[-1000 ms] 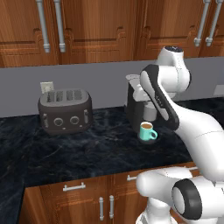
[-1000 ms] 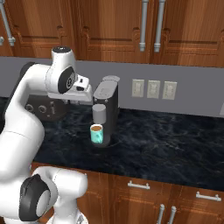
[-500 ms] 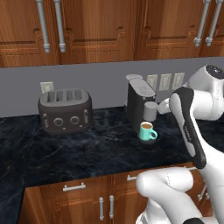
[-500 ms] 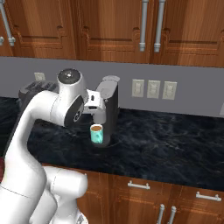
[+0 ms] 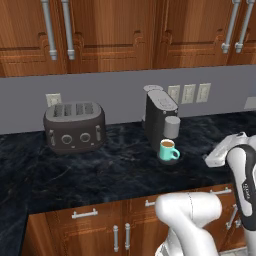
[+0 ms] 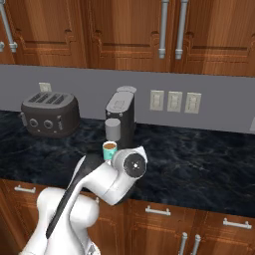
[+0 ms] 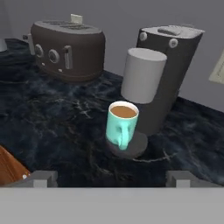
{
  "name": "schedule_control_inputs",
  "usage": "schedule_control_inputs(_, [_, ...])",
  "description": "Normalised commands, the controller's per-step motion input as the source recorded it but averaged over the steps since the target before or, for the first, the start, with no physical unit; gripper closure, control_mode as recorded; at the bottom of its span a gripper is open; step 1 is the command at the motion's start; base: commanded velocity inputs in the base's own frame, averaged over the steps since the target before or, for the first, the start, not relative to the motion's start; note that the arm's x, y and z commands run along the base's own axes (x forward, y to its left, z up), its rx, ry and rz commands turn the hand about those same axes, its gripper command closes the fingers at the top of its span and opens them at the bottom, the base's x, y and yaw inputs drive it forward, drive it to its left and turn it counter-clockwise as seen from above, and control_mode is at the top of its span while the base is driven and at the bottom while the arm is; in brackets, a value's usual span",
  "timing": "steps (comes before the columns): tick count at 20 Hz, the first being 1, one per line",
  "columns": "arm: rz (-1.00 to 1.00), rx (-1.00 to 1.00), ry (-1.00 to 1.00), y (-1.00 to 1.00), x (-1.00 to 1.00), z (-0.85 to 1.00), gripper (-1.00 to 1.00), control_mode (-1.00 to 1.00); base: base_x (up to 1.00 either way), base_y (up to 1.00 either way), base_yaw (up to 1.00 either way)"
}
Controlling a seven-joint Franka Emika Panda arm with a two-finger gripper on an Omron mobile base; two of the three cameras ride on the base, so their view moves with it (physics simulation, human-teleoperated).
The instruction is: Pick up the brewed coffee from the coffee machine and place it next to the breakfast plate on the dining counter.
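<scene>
The brewed coffee (image 7: 122, 126) was seen standing upright on the round base of the coffee machine (image 7: 164, 74), directly under its silver spout — where a fresh cup would be left. The gripper (image 7: 109, 178) was held wide open and empty, well short of the mug, apparently lined up for an approach. The fingertips were in view at the frame's bottom; the toaster (image 5: 74, 126) stood well apart.

— What's hidden from where you stand?

— From the right, the arm (image 6: 107, 179) covers the bottom edge of the mug (image 6: 109, 148).

— Anything cut off?

— The cabinet doors (image 5: 110, 30) run off the top, and the hand view clips the wall plate (image 7: 217, 68) at its right edge.
</scene>
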Motion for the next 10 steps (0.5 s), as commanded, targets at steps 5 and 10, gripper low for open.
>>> schedule_control_inputs(5, [0.30,0.00,-0.06,0.04,0.34,-0.48,-1.00,-1.00,0.00,0.00,0.00])
schedule_control_inputs(10, [0.09,0.00,-0.13,0.16,0.15,-0.03,-1.00,-1.00,0.00,0.00,0.00])
